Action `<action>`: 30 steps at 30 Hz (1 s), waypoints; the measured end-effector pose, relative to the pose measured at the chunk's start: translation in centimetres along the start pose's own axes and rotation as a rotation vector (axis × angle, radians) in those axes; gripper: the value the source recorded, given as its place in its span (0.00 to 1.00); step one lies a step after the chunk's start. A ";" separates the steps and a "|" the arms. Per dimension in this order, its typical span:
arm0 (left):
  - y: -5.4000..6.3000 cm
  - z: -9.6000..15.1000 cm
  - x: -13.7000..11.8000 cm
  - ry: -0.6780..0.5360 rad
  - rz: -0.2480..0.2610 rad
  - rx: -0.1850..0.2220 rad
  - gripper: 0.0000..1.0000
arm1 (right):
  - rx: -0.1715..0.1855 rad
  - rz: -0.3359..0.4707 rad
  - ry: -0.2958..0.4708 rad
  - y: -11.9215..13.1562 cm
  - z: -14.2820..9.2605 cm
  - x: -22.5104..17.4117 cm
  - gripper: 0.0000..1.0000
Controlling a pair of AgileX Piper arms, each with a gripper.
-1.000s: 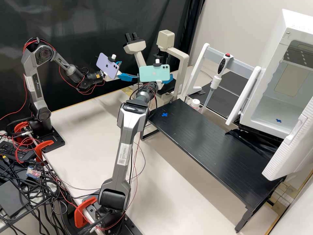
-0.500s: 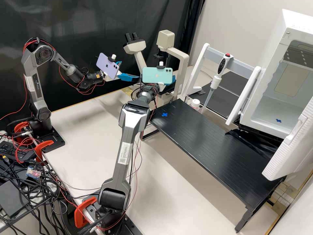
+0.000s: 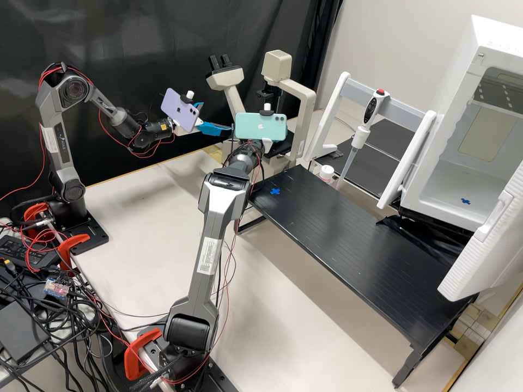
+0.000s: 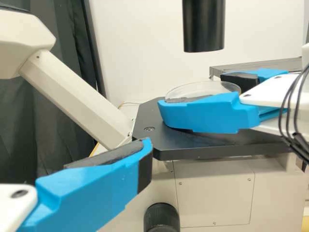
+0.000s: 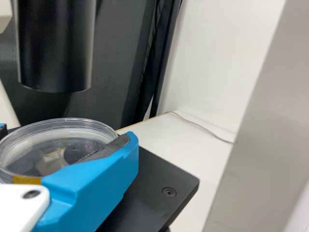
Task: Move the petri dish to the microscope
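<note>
A black curtain (image 3: 136, 32) hangs behind the bench. A low black platform (image 3: 348, 234) bears a blue tape cross (image 3: 275, 191) near one end; just beside that end stands a white-capped bottle (image 3: 326, 173). A red-topped pipette (image 3: 370, 109) hangs tip down on a white-legged rack (image 3: 400, 113). Near the platform's other end stands a white cabinet (image 3: 490, 43), its door (image 3: 490, 239) open, another blue cross (image 3: 466, 201) on its floor. Tangled black cables (image 3: 81, 321) lie around a power adapter (image 3: 27, 251).
</note>
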 end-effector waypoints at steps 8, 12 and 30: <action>0.0 0.0 0.0 0.000 0.000 0.000 1.00 | -0.035 -0.011 0.020 -0.1 -0.1 -0.2 1.00; 0.0 0.0 0.0 0.000 0.000 0.000 1.00 | -0.050 -0.008 0.019 0.2 0.2 -0.1 1.00; 0.0 0.0 0.0 0.000 0.000 0.000 1.00 | -0.007 0.034 0.004 0.0 1.4 -2.7 1.00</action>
